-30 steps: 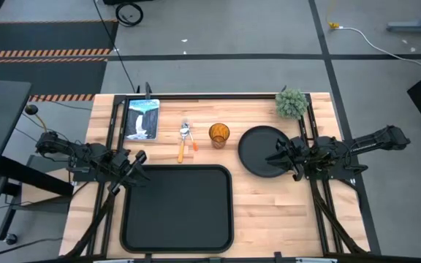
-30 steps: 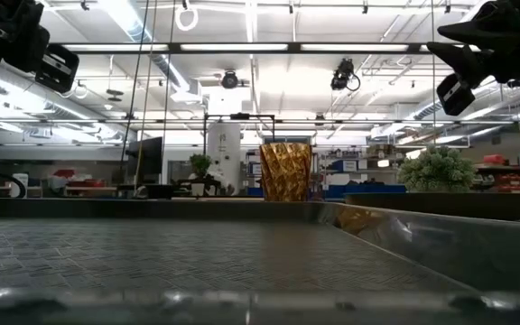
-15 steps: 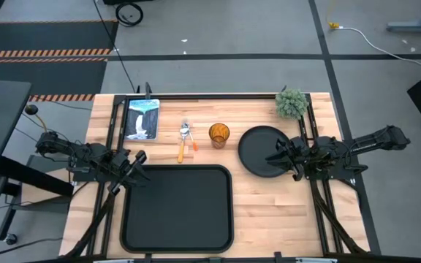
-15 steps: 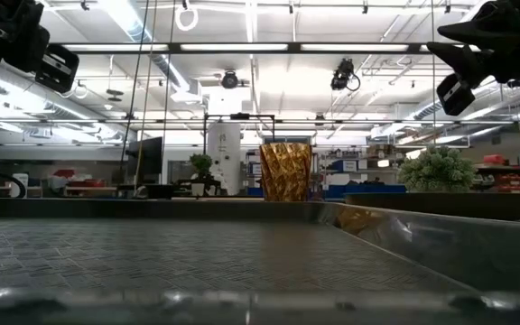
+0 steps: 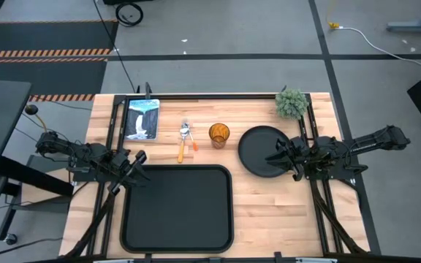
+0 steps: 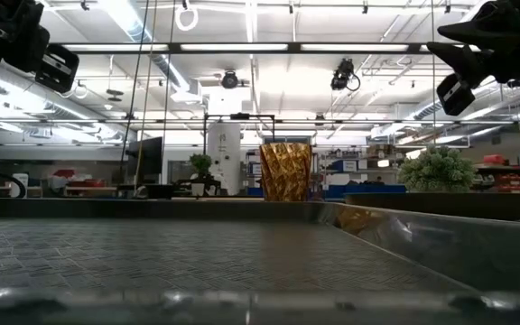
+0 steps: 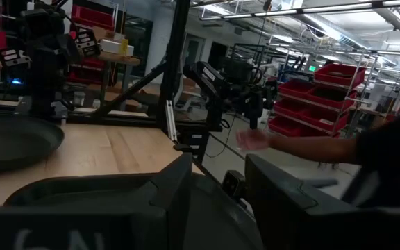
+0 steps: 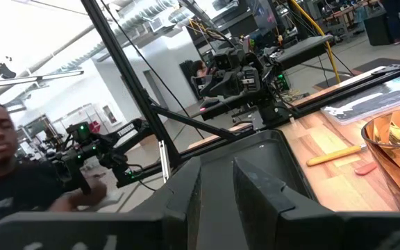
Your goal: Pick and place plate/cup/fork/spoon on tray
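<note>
The black rectangular tray (image 5: 177,208) lies at the table's near middle. The round black plate (image 5: 258,150) lies flat at the right, beyond the tray's far right corner. The amber cup (image 5: 219,134) stands upright left of the plate, and also shows in the low view (image 6: 285,171). A spoon and an orange-handled fork (image 5: 185,141) lie left of the cup. My left gripper (image 5: 136,165) hovers open over the tray's far left corner. My right gripper (image 5: 279,155) hovers open, with a narrow gap, over the plate's right part, well above it in the low view (image 6: 454,88).
A blue picture card (image 5: 142,118) lies at the far left and a small green plant (image 5: 291,103) stands at the far right corner. A person's arm and hand (image 7: 269,141) show beyond the table's near side. A person (image 8: 2,167) also shows in the right wrist view.
</note>
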Action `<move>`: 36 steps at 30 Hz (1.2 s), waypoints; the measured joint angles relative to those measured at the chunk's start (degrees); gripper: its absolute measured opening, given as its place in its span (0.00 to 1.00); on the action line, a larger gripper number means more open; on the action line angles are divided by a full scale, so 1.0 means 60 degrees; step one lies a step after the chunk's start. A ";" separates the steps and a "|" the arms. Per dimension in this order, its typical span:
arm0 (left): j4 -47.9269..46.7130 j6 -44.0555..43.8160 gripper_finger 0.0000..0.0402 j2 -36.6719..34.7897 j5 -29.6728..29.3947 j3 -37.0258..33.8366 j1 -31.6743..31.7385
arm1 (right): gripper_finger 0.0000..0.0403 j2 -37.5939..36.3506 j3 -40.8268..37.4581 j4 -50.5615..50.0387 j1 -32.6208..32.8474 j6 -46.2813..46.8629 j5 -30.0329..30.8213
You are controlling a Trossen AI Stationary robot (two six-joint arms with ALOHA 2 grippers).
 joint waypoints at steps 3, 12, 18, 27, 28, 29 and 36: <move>0.0001 0.0000 0.35 0.0000 0.0003 0.0000 -0.0002 | 0.22 0.0003 0.0001 0.0000 -0.0002 0.0000 0.0000; 0.0000 0.0000 0.35 0.0000 -0.0001 0.0002 0.0001 | 0.22 -0.0005 0.0003 0.0726 -0.0059 -0.0745 0.1552; 0.0003 0.0000 0.35 0.0000 0.0001 0.0001 -0.0002 | 0.22 0.0137 0.0003 0.2168 -0.0225 -0.2381 0.3564; 0.0032 0.0000 0.35 0.0000 0.0003 0.0000 0.0001 | 0.22 0.1419 0.0481 0.2993 -0.1039 -0.3170 0.4123; 0.0037 0.0000 0.35 0.0000 0.0003 0.0000 0.0000 | 0.22 0.1647 0.0662 0.2802 -0.1170 -0.3178 0.4219; 0.0034 0.0000 0.35 0.0000 0.0003 -0.0001 -0.0001 | 0.22 0.1907 0.0863 0.2529 -0.1337 -0.3187 0.4297; 0.0032 0.0000 0.35 0.0000 0.0002 0.0000 -0.0001 | 0.22 0.3887 0.2243 0.0958 -0.2588 -0.2933 0.3466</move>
